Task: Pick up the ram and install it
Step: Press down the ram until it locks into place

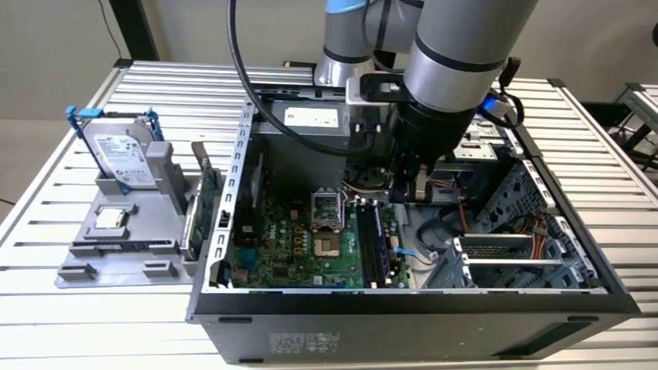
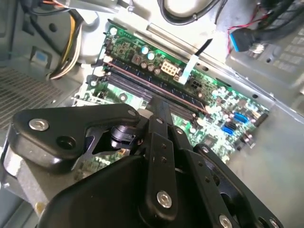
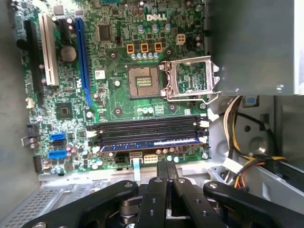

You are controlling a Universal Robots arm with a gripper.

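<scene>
the ram point(image 3: 151, 143) apparently seated in its slot, just beyond the gripper point(image 3: 166, 167).

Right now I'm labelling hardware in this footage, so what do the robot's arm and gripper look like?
The arm is built of thick silver-grey tubes with black joint sections and a blue ring at one joint. A black cable loops down beside it. The gripper is matte black, made of flat linked bars fastened with silver screws.

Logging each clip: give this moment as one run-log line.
hand: shut, empty, just above ram | ram: lying in a motherboard slot | CPU socket: open
</scene>
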